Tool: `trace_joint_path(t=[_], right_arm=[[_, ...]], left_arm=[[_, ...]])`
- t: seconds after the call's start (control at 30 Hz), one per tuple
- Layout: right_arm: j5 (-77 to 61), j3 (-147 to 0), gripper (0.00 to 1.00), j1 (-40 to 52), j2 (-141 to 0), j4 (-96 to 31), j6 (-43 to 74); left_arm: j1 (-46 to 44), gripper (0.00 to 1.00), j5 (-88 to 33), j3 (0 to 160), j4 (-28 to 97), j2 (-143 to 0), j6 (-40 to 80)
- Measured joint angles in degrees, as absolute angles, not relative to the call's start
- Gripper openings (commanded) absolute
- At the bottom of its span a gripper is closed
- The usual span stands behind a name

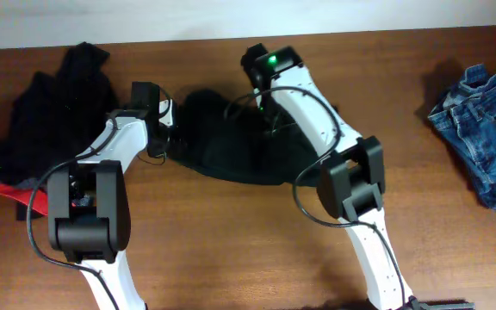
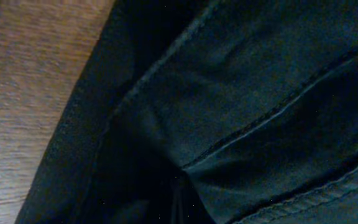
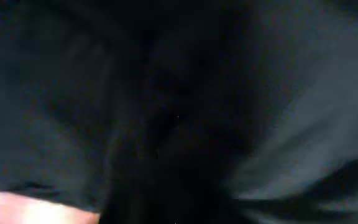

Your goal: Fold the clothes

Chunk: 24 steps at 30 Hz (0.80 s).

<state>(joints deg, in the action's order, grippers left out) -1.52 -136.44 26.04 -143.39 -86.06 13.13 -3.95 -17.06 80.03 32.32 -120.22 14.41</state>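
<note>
A black garment with stitched seams lies bunched at the table's middle. My left gripper is down at its left edge. My right gripper is raised over its far part. Black cloth fills the left wrist view and its creases run together near the bottom centre; the fingers are lost in the dark. The right wrist view is blurred black cloth, with no fingers to make out. A heap of black clothes with a red-and-grey edge lies at far left. Blue denim jeans lie crumpled at far right.
The brown wooden table runs to a pale back edge. A strip of bare wood shows beside the garment in the left wrist view. Both arm bases stand at the front of the table.
</note>
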Motion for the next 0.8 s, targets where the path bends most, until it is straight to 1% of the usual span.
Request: trace_joint_path(t=[0.07, 0.2, 0.43, 0.5, 0.53, 0.57, 0.6, 0.63, 0.67, 0.73, 0.77, 0.8], right_arm=[[-1.56, -136.16, 0.99, 28.45, -143.39, -85.89, 13.23], [-2.22, -136.64, 0.99, 29.74, -143.39, -87.53, 14.57], [-3.88, -149.25, 1.00, 27.94, -142.87, -92.88, 16.53], [-3.95, -150.95, 0.82, 27.05, -141.99, -94.08, 17.78], [-3.97, -150.98, 0.57, 26.61, -141.64, -94.50, 18.28], [-3.99, -150.95, 0.47, 26.09, -141.45, -95.15, 19.42], [-3.97, -150.61, 0.18, 25.06, -141.36, -95.55, 20.69], [-3.95, -150.21, 0.07, 24.49, -141.36, -95.64, 21.34], [-3.97, -149.40, 0.04, 23.77, -141.36, -95.68, 22.17], [-3.99, -147.83, 0.04, 22.70, -141.36, -95.77, 24.25], [-3.95, -146.89, 0.04, 22.11, -141.36, -95.90, 25.50], [-3.95, -146.21, 0.04, 21.78, -141.36, -95.81, 26.06]], left_arm=[[-3.79, 0.01, -17.15, 80.03, 32.25, -120.27, 14.41], [-3.27, 0.01, -17.19, 80.03, 31.97, -120.33, 14.41], [-2.83, 0.01, -17.41, 80.38, 32.34, -120.46, 14.41], [-2.57, 0.01, -17.32, 81.49, 33.54, -120.66, 14.41], [-2.39, 0.01, -17.10, 82.24, 34.26, -120.68, 14.41], [-2.15, 0.02, -16.95, 83.55, 35.31, -120.92, 14.44], [-2.00, 0.04, -16.69, 84.71, 35.77, -121.14, 14.44], [-1.72, 0.07, -16.27, 87.02, 36.23, -121.43, 14.44], [-1.54, 0.09, -16.03, 88.79, 37.23, -121.43, 14.48], [-1.45, 0.16, -15.81, 91.94, 38.52, -121.43, 14.55], [-1.45, 0.23, -15.66, 94.35, 39.68, -121.43, 14.55], [-1.45, 0.25, -15.64, 95.88, 40.56, -121.43, 14.70]])
